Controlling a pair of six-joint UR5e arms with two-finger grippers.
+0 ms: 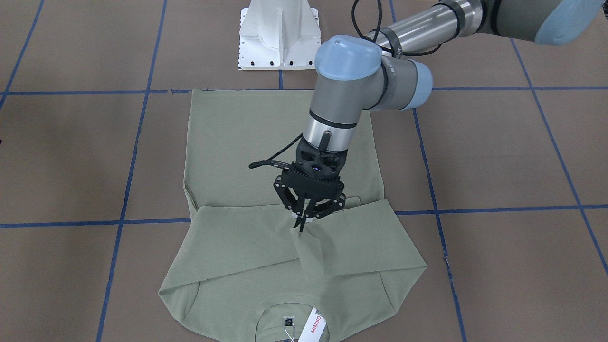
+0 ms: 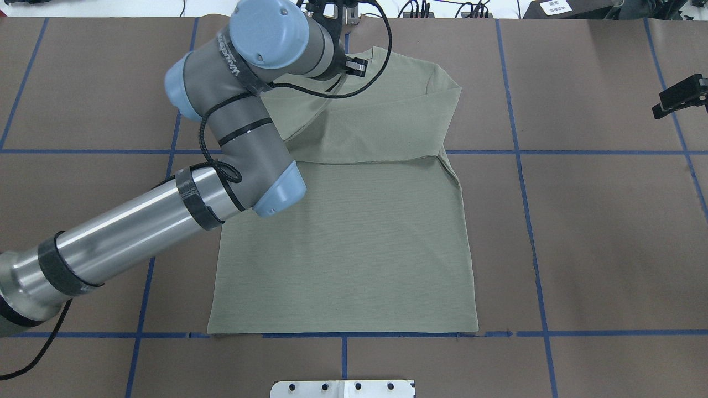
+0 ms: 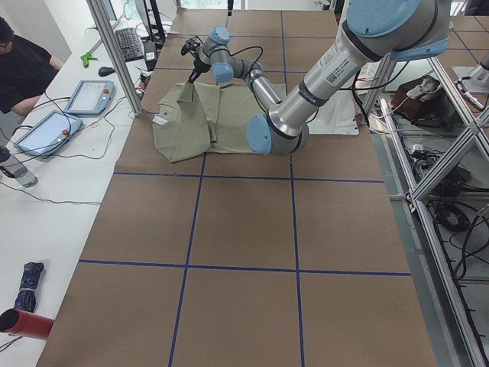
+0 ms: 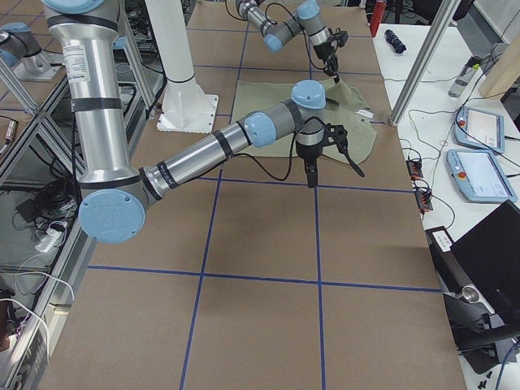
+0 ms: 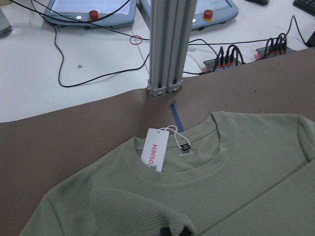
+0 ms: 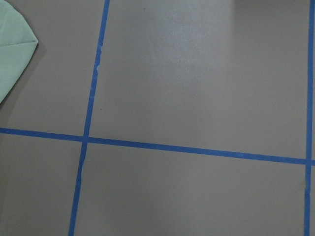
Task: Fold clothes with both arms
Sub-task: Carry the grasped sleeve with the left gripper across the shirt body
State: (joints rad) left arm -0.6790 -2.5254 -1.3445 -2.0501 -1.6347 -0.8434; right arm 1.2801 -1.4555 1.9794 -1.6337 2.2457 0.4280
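The pale sage-green shirt (image 1: 266, 142) lies flat on the brown table, with its collar toward the operators' side and both sleeves folded across the chest. It also shows in the overhead view (image 2: 354, 232). Its white MINISO hang tag (image 1: 314, 325) lies in the neck opening and shows in the left wrist view (image 5: 154, 156). My left gripper (image 1: 302, 224) points down over the chest, shut on the cuff of one sleeve (image 1: 313, 251) and holding it well above the table. My right gripper (image 4: 313, 175) hangs above bare table beside the shirt. I cannot tell whether it is open or shut.
The white pedestal base (image 1: 279, 35) stands at the robot's side of the table. Blue tape lines (image 6: 88, 98) grid the brown surface. An aluminium post (image 5: 167, 44) and a white desk with tablets (image 3: 84, 95) lie just beyond the collar edge, where a person (image 3: 23, 69) sits.
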